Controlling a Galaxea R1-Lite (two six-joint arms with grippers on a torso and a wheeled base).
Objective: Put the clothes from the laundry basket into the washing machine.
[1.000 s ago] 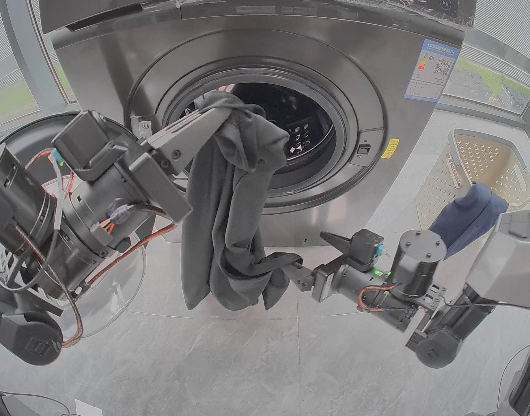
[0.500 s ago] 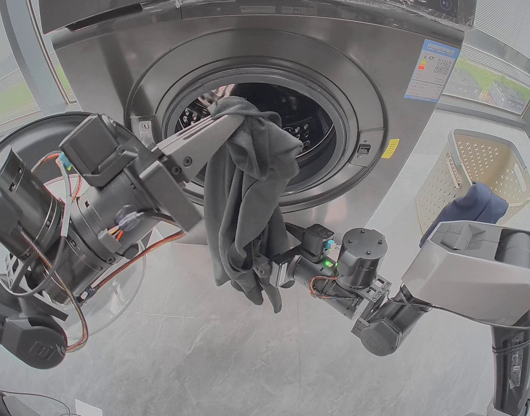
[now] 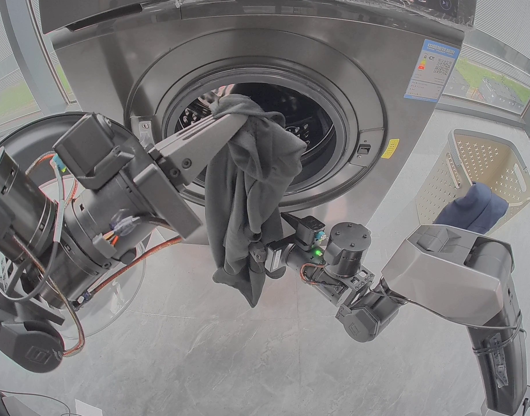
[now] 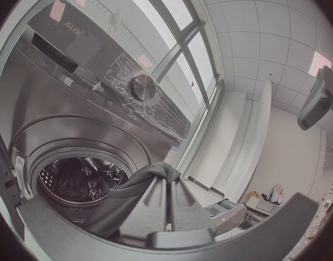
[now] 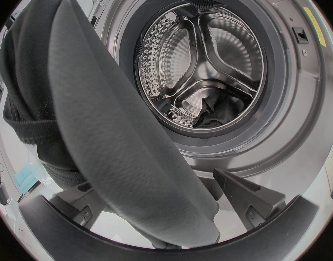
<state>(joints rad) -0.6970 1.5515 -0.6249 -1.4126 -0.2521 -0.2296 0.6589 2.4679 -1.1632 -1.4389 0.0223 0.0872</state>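
A dark grey garment [image 3: 247,192] hangs in front of the washing machine's round opening [image 3: 317,128]. My left gripper [image 3: 236,123] is shut on its top edge, level with the upper left of the opening; the pinched fold [image 4: 163,169] bulges over the closed fingers. My right gripper [image 3: 254,258] sits low against the garment's bunched lower part. Its fingers [image 5: 246,196] stand wide apart and open, with the grey cloth [image 5: 112,127] draped between them. Another dark garment [image 5: 217,111] lies in the drum. A blue garment [image 3: 476,206] hangs over the beige laundry basket [image 3: 501,163].
The washer's round door [image 3: 22,140] stands swung open at the left, behind my left arm. The laundry basket is tilted on the floor to the right of the machine. Grey tiled floor [image 3: 219,353] stretches below the hanging garment.
My right gripper has swung left and down, in beside the garment's lower part. My left gripper shifted slightly right toward the opening, keeping its hold.
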